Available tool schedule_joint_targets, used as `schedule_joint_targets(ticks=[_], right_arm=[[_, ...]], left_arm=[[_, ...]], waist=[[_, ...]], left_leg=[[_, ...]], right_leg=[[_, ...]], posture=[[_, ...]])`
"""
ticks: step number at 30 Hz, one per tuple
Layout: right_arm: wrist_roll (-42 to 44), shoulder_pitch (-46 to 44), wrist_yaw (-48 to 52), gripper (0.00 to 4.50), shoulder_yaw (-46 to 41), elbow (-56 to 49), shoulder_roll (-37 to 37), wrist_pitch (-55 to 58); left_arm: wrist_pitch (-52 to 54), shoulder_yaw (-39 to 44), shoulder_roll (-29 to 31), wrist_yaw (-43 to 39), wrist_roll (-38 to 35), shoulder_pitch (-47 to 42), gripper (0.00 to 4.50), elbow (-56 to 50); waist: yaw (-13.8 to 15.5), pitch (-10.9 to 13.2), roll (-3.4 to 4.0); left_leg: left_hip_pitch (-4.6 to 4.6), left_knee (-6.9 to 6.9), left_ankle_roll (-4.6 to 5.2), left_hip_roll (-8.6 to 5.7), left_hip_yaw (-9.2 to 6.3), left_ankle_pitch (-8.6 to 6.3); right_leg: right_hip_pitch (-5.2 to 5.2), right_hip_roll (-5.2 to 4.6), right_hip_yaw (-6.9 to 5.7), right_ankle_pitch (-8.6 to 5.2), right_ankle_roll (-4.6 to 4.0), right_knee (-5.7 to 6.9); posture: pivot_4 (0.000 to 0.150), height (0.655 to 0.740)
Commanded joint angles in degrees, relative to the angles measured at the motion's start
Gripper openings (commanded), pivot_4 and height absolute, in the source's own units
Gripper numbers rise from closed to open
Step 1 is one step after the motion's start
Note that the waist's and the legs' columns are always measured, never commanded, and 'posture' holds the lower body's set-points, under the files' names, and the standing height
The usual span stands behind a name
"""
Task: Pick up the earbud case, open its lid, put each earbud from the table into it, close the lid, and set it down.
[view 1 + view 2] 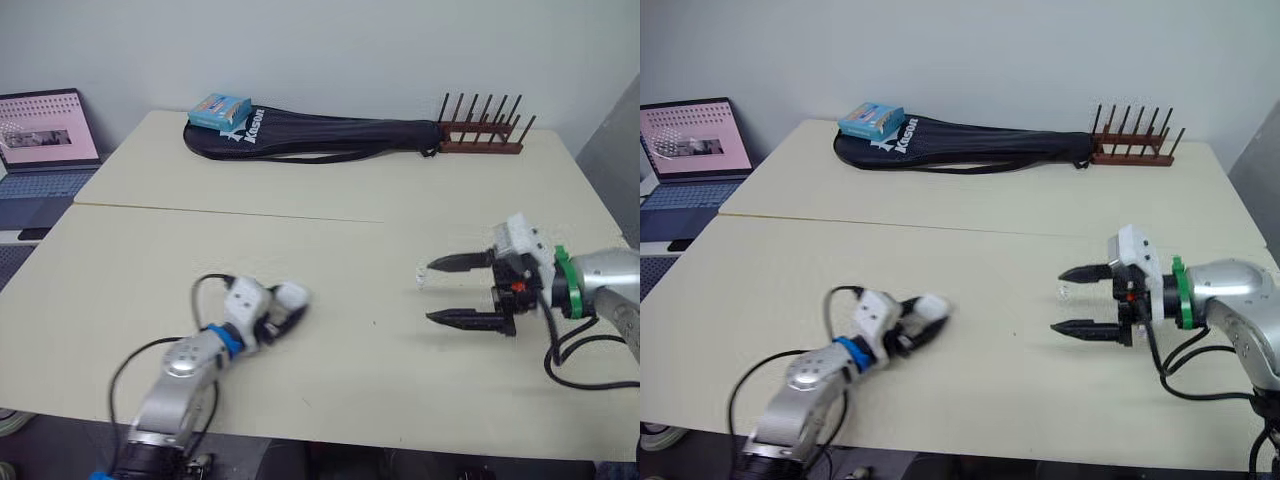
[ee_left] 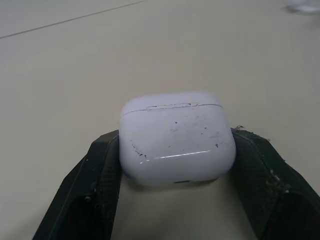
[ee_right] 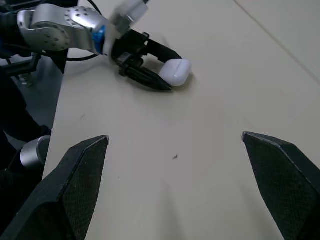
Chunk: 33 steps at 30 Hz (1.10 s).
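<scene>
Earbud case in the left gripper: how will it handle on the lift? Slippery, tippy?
Probably slippery: the earbud case is glossy with rounded corners, and the left gripper holds it by its curved sides, so it may squirt out. Likely rigid and light, judging by its compact hard shell.

Front left on the cream table [image 1: 330, 230]: white rounded earbud case [image 1: 291, 296], held in the left gripper [image 1: 286, 306]. To the right: right gripper [image 1: 432, 292], tiny white earbud [image 1: 421, 280] just beside it. At the back: long black racket bag [image 1: 330, 135], blue box [image 1: 219, 109] on its left end, brown wooden peg rack [image 1: 482, 135] at its right.
</scene>
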Motion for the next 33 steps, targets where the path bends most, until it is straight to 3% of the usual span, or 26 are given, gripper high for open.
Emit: schedule_joint_targets(ticks=[1, 7, 17, 31, 33], right_arm=[[7.36, 0.14, -7.75, 4.5, -1.75, -5.08, 1.88, 11.28], [18.31, 1.31, -19.19, 4.5, -3.24, -6.73, 9.25, 24.93], [28.8, -1.99, -31.15, 4.5, -5.26, -2.47, 18.2, 31.99], [32.24, -5.29, -36.11, 4.5, -2.82, 1.96, 21.15, 33.11], [31.77, -5.24, -35.63, 3.9, -2.18, 1.79, 20.54, 32.95]], left_arm=[[-9.0, -5.05, -0.34, -5.46, 1.51, -0.84, 2.81, -2.92], [-20.81, -8.76, -3.14, -8.77, 3.18, -5.65, 2.81, 1.58], [-30.19, -9.88, -5.1, -10.31, 3.93, -10.15, 2.81, 6.3], [-30.54, -10.41, -5.63, -9.39, 3.95, -10.7, 2.81, 6.01], [-30.13, -10.32, -5.77, -9.08, 3.89, -10.55, 2.81, 5.87]], waist=[[-0.41, 0.0, 0.0], [-0.59, 0.0, 0.0], [-0.61, 0.0, -0.01], [-1.09, 0.0, -0.01], [-1.15, 0.0, -0.01]], left_leg=[[0.02, -0.01, 0.0, 0.01, 0.02, 0.0], [0.04, -0.04, 0.02, 0.07, 0.12, -0.01], [-0.02, -0.02, 0.09, 0.03, 0.2, -0.05], [-0.09, -0.02, 0.09, 0.04, 0.16, -0.05], [-0.09, -0.02, 0.09, 0.04, 0.17, -0.05]], right_leg=[[0.0, 0.07, 0.0, 0.01, -0.02, 0.01], [0.02, 0.24, 0.02, 0.04, -0.07, 0.04], [-0.05, 0.23, 0.03, 0.06, -0.03, -0.03], [-0.1, 0.23, -0.01, 0.05, -0.02, -0.04], [-0.11, 0.23, 0.0, 0.05, -0.02, -0.04]], posture=[[0.15, 0.7274], [0.15, 0.7274], [0.15, 0.7274], [0.15, 0.7274], [0.15, 0.7274]])
